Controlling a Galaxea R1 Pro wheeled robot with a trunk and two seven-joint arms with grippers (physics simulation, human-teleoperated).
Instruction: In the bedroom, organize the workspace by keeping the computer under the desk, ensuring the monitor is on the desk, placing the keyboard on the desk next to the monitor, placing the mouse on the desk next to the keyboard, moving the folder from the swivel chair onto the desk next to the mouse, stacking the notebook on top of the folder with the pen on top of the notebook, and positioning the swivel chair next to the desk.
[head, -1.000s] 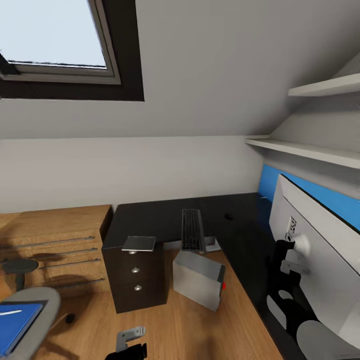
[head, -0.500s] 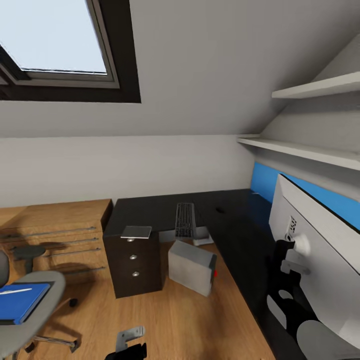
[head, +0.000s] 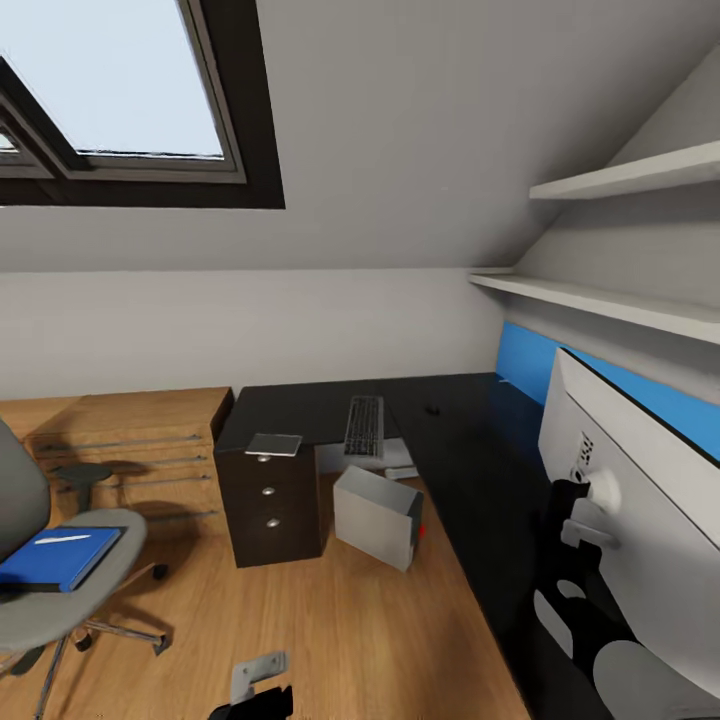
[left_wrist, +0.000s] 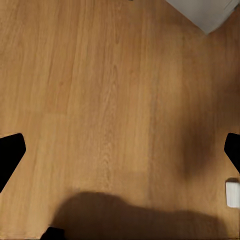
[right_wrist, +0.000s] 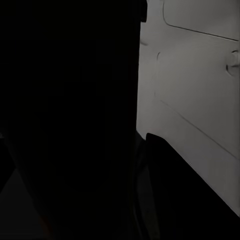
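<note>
Your right gripper (head: 585, 510) clasps the large grey-backed monitor (head: 640, 500) at 3 o'clock; left gripper (head: 255, 680) state unclear. Bright blue flat folder (head: 55, 558) on the grey swivel chair (head: 60, 600), 8 o'clock.

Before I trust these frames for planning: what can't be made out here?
- Right pincer: right wrist view mostly black, open or shut unclear.
- Monitor: head view shows its back, cut by the frame edge.
- Mouse: only a dark speck.
- Swivel chair: cut by the frame edge.
</note>
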